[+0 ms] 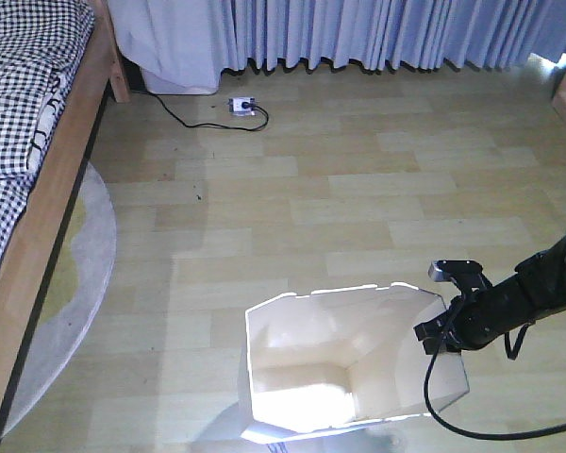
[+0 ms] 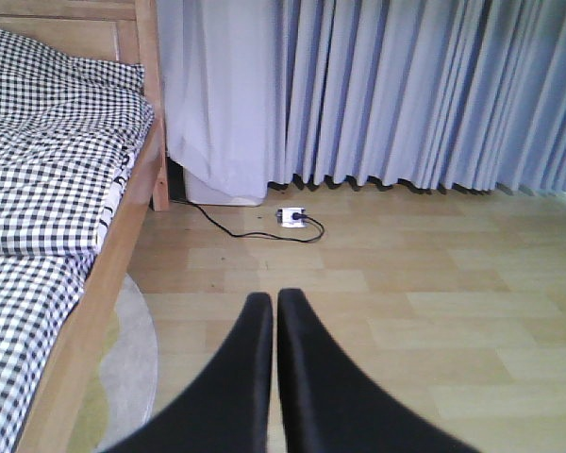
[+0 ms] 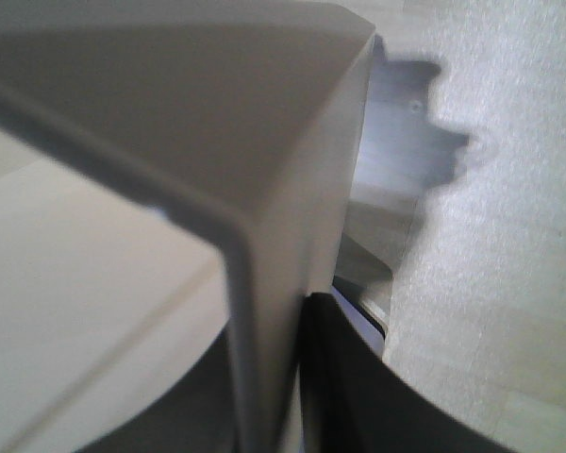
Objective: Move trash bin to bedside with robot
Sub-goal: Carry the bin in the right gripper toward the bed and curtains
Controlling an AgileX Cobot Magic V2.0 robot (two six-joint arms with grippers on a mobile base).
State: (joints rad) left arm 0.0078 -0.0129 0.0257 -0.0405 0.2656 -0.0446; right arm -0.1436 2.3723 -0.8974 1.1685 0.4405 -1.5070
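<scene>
Front view: the white bin is seen on the wood floor, well apart from the bed (a pale rug lies beside the frame). Its right rim is gripped by the right claw.

Left wrist view: the left claw is shown clenched on nothing.

Right wrist view: the bin's wall is pinched between black fingers.

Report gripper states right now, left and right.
Left gripper: closed, fingers pressed together, holding nothing.
Right gripper: closed on the wall of the trash bin.
</scene>
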